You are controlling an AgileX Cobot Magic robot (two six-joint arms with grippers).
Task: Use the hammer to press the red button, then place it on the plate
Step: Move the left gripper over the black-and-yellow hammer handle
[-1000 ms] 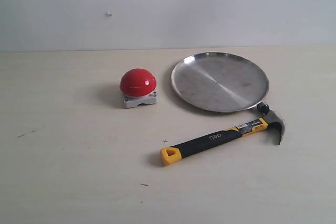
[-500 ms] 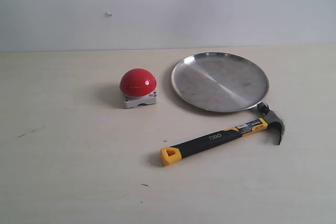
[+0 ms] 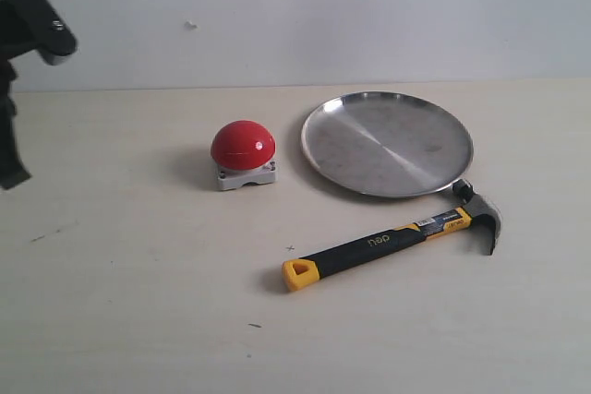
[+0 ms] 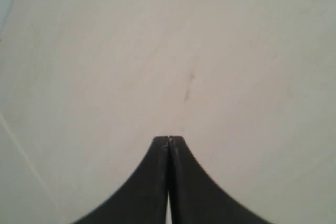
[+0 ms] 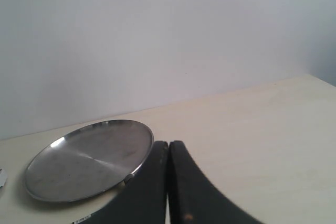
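Closed, my right end effector point(image 5: 168, 145) sits nearest the black-and-yellow claw hammer point(image 3: 369, 244), handle slanting away from the round silver plate point(image 3: 387, 143).

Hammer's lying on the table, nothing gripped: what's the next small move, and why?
Probably keep the left claw moving over toward the hammer, at its black handle. It and the right claw are shut and empty; the hammer lies untouched by the plate, which the right wrist view faces.

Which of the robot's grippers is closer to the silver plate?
Right. The right gripper is close by the plate; the left gripper hangs over bare table, far off beyond the red button.
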